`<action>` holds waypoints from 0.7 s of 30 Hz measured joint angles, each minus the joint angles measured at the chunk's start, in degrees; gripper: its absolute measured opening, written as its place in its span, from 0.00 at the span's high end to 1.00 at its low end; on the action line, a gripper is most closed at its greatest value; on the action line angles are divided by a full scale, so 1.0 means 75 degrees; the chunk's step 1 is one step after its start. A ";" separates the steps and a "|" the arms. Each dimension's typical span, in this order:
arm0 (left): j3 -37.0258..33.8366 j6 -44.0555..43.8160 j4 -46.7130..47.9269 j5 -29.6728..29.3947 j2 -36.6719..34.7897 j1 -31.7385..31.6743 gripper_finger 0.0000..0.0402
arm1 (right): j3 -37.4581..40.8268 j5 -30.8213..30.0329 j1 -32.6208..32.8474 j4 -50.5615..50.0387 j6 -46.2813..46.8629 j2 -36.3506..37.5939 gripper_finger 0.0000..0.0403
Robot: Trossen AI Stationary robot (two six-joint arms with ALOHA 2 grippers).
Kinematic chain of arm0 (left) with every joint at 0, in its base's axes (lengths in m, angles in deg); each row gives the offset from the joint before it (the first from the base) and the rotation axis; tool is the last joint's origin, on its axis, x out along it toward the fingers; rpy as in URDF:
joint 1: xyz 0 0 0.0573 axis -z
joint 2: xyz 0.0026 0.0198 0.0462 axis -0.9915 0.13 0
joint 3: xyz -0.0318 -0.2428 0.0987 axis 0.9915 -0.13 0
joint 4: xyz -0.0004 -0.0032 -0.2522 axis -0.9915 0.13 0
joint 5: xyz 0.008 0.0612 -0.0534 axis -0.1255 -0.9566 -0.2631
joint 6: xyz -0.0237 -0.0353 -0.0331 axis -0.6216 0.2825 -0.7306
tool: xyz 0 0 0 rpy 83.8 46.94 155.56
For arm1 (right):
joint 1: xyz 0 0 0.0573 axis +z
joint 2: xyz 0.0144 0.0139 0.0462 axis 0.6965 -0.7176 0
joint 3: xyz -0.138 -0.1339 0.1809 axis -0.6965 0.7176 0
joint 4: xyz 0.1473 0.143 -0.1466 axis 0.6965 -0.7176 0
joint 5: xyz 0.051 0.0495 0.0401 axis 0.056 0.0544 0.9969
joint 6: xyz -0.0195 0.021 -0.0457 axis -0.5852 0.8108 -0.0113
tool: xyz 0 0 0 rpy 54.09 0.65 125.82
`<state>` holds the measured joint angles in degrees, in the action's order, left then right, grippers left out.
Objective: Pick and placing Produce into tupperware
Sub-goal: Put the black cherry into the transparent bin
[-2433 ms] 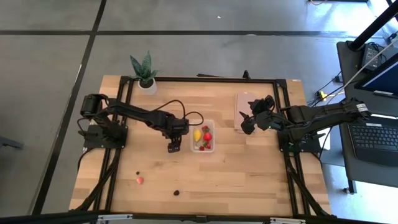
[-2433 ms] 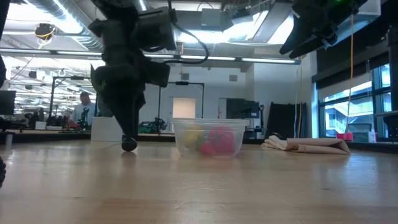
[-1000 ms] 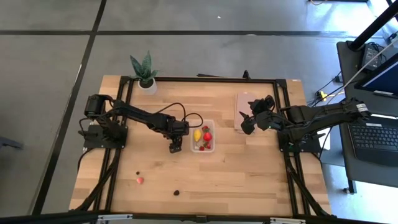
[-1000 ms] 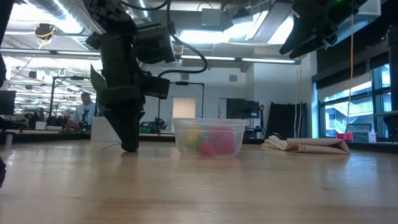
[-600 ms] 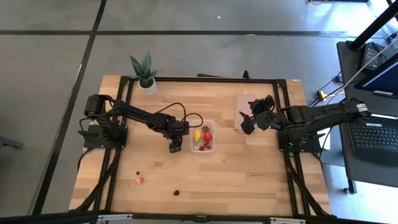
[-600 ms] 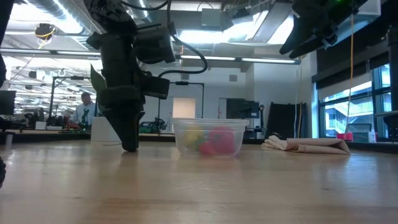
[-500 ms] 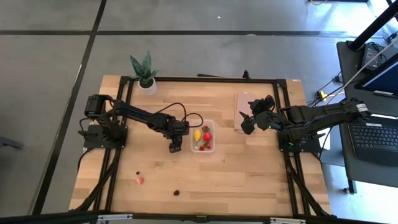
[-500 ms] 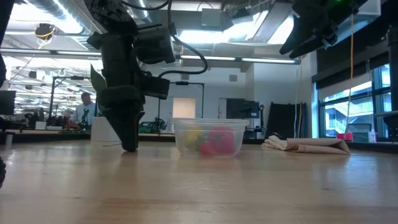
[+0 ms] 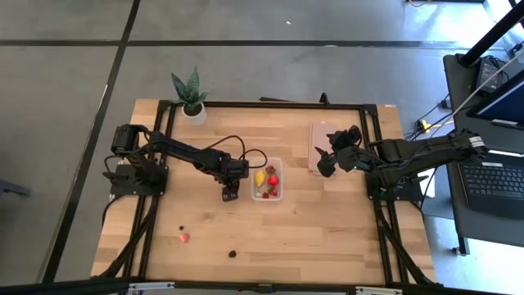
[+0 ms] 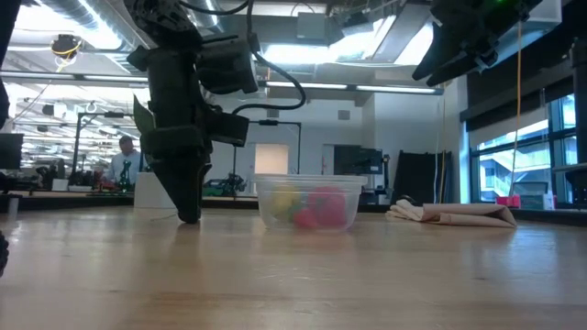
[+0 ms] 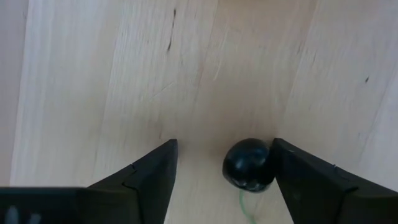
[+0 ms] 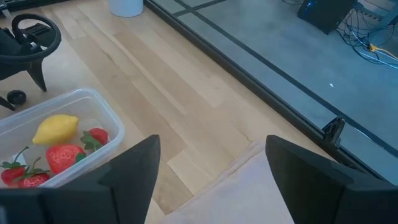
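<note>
While the right gripper (image 9: pixel 325 161) hangs raised above the pinkish folded cloth at the table's (image 9: pixel 327 221) right side, its fingers spread apart and holding nothing, the left gripper (image 9: pixel 230 195) points straight down at the tabletop just beside the tupperware (image 9: pixel 267 179), on that container's left. In the left wrist view, the left gripper's fingers (image 11: pixel 149 177) are apart, and a dark berry (image 11: pixel 247 163) sits on the wood between them, touching the inner face of one finger and clear of the other. The low view shows the fingertips at or just above the table surface. The tupperware stands upright near the table's centre and contains a yellow lemon (image 9: pixel 259 177) and red strawberries (image 9: pixel 273 179). Three further pieces of produce lie loose near the front-left of the table, well apart from the container: a small dark berry (image 9: pixel 181 229), a pinkish piece (image 9: pixel 185 238) and another dark berry (image 9: pixel 232 253). A potted plant (image 9: pixel 190 93) stands at the far-left corner.
</note>
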<state>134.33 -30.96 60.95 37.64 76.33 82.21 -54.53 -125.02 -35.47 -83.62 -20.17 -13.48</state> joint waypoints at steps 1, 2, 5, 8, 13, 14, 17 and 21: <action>0.0000 0.0001 0.0006 0.0000 -0.0001 0.0000 0.40 | 0.0000 0.0000 -0.0001 0.0000 -0.0001 0.0000 0.27; -0.0001 0.0002 0.0008 -0.0003 -0.0003 0.0000 0.42 | 0.0000 0.0000 0.0000 -0.0001 -0.0001 0.0000 0.27; -0.0003 0.0002 0.0019 -0.0008 -0.0003 0.0000 0.47 | -0.0001 0.0000 -0.0001 0.0000 0.0002 0.0000 0.27; -0.0006 0.0002 0.0026 -0.0006 -0.0003 0.0000 0.51 | -0.0002 0.0000 0.0000 0.0000 0.0010 0.0000 0.27; -0.0006 0.0002 0.0026 -0.0011 -0.0003 0.0000 0.58 | -0.0003 0.0000 -0.0001 0.0000 0.0019 0.0000 0.27; -0.0008 0.0002 0.0016 -0.0022 -0.0003 0.0000 0.59 | -0.0001 0.0000 -0.0001 0.0000 0.0019 0.0000 0.27; -0.0012 0.0003 -0.0052 -0.0032 -0.0006 0.0000 0.64 | 0.0000 0.0000 0.0000 0.0000 0.0019 0.0000 0.27; -0.0012 0.0005 -0.0166 -0.0044 -0.0006 0.0000 0.70 | -0.0002 0.0000 0.0000 -0.0003 0.0021 0.0000 0.27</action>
<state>134.24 -30.93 59.71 37.31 76.28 82.21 -54.54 -125.02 -35.47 -83.64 -20.01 -13.48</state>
